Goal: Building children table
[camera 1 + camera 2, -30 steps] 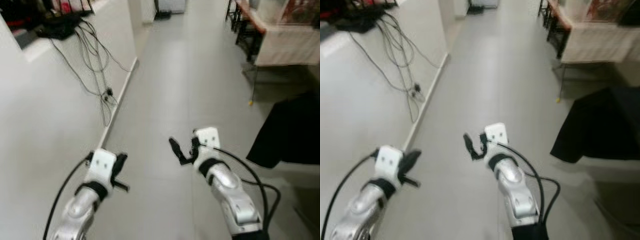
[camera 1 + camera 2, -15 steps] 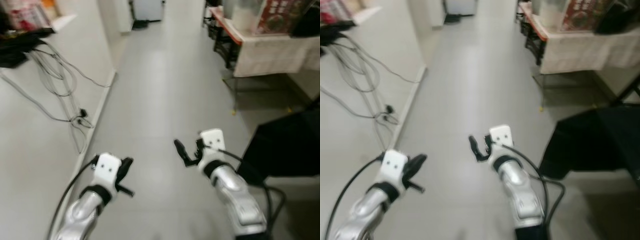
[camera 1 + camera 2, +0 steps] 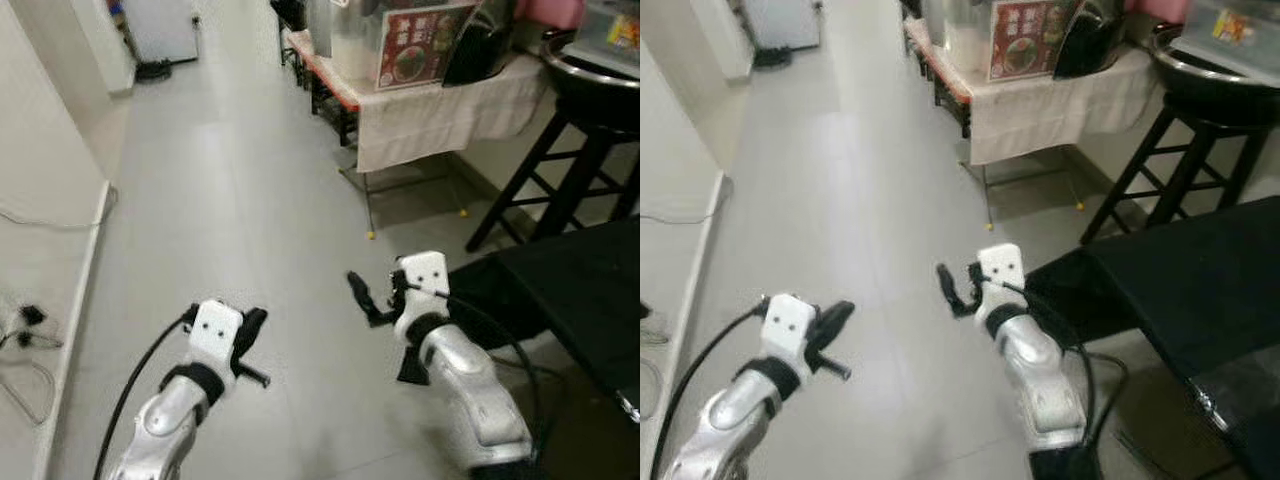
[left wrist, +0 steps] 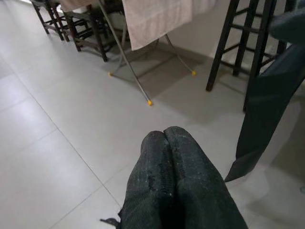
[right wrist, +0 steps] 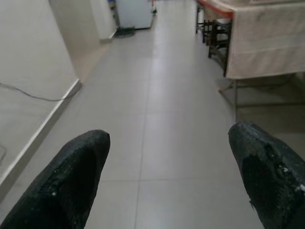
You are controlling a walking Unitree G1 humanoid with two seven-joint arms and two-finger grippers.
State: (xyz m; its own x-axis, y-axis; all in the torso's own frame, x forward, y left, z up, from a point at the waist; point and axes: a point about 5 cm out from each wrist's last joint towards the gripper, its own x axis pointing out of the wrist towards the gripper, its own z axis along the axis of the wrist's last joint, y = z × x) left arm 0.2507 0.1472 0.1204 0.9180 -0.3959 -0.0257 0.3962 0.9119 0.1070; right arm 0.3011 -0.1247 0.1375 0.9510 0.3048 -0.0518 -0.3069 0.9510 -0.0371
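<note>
L pincer (image 4: 164, 143) pressed together, empty; R pincer (image 3: 375, 300) spread apart, empty, both over floor (image 3: 220, 180).

Head eyes look down the tiled hallway floor (image 3: 230, 180); both wrist cameras skim it, facing forward

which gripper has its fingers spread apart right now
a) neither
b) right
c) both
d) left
b: the right wrist view shows the right gripper with a wide gap between its two fingers and floor visible between them, while the left wrist view shows the left gripper with its fingers pressed together, holding nothing.
</note>
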